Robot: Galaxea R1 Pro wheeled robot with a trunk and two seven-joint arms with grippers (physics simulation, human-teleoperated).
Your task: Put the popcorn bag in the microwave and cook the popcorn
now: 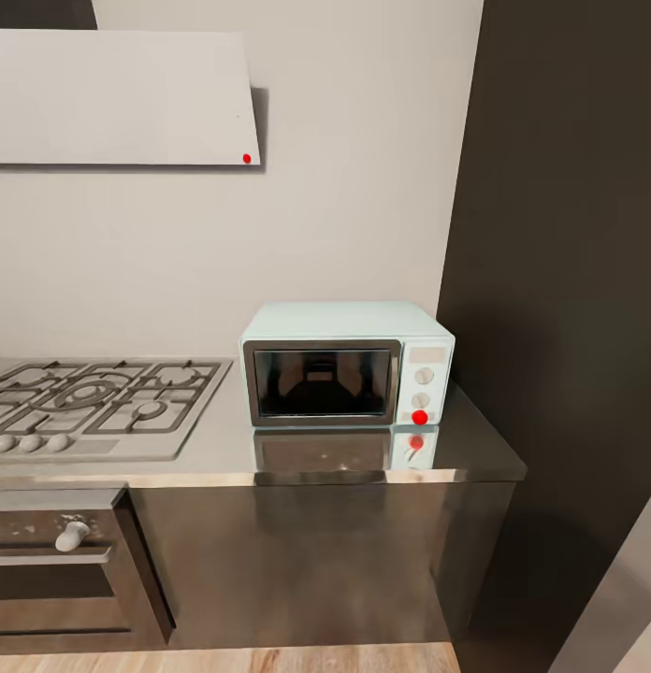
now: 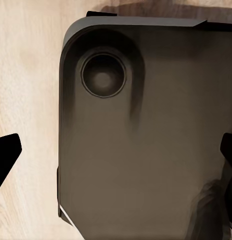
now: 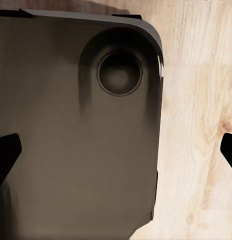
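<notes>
The pale mint-blue microwave point(image 1: 347, 365) stands on the glossy grey countertop point(image 1: 475, 449), against the wall near the slab's right end. Its dark glass door is closed, and a red dot marks the lowest knob on its side panel. The popcorn bag and the popcorn are out of view. In the left wrist view, my left gripper point(image 2: 118, 152) is open, its black fingertips point(image 2: 8, 155) far apart, hanging over my own dark base. My right gripper point(image 3: 118, 152) is open the same way, above the base and the wooden floor point(image 3: 201, 150).
A steel gas hob point(image 1: 92, 402) lies left of the microwave, with a built-in oven point(image 1: 54, 570) beneath it. A pale hood point(image 1: 120, 98) hangs above. A tall dark panel point(image 1: 569, 280) closes off the right side. Dark cabinet fronts point(image 1: 297, 561) face me.
</notes>
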